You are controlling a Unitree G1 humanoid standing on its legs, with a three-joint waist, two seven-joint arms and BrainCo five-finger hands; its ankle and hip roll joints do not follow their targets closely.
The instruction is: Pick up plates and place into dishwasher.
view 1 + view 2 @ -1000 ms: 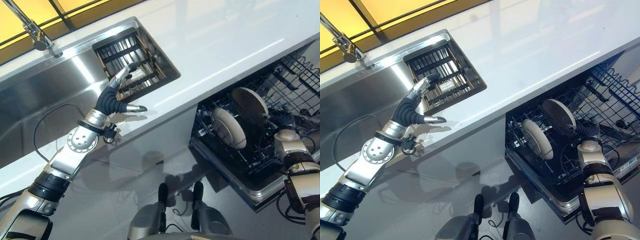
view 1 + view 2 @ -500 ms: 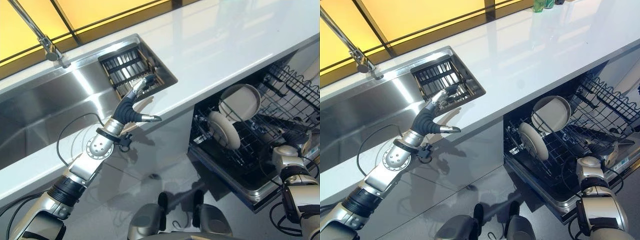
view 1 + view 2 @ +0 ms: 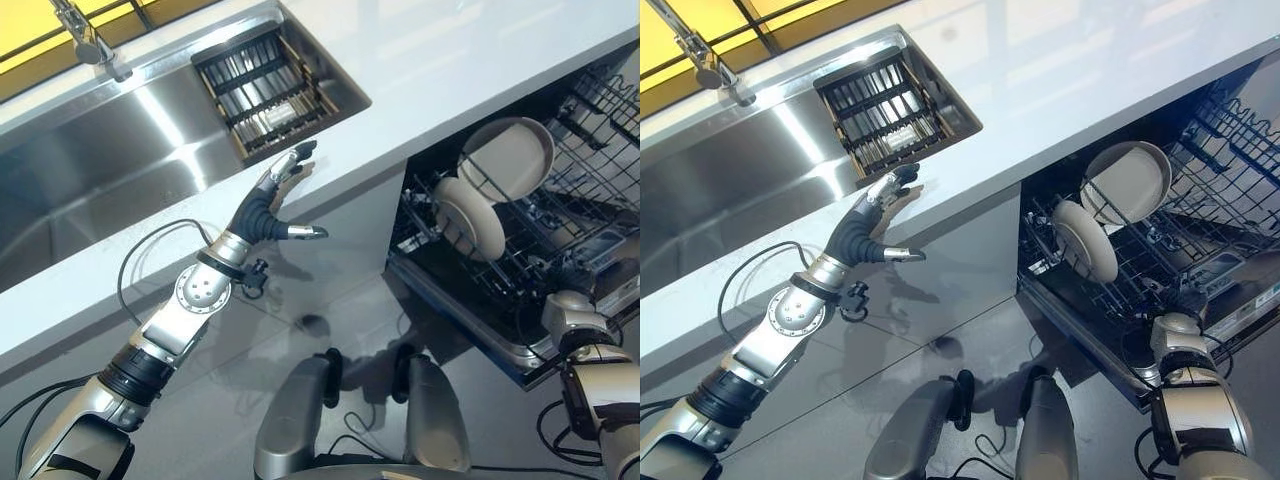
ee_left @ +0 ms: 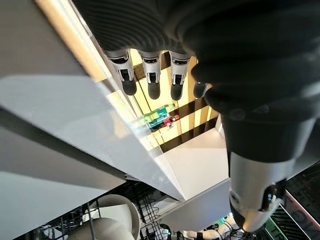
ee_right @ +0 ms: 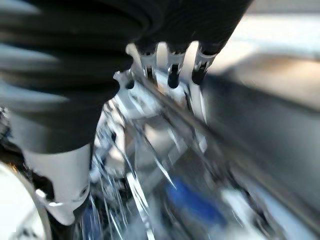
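Left eye view: the left hand [image 3: 268,196] reaches toward 1 o'clock at the white counter [image 3: 470,60] edge, fingers straight and spread, thumb out, empty. Two plates [image 3: 470,215] stand upright in the dishwasher rack [image 3: 560,250] at 3 o'clock. Sink [image 3: 90,160] with a slatted drain basket [image 3: 265,90] at 11 o'clock.
Left wrist view: straight fingers, holding nothing.
Right wrist view: right hand [image 5: 75,125] over the rack, fingers extended, empty
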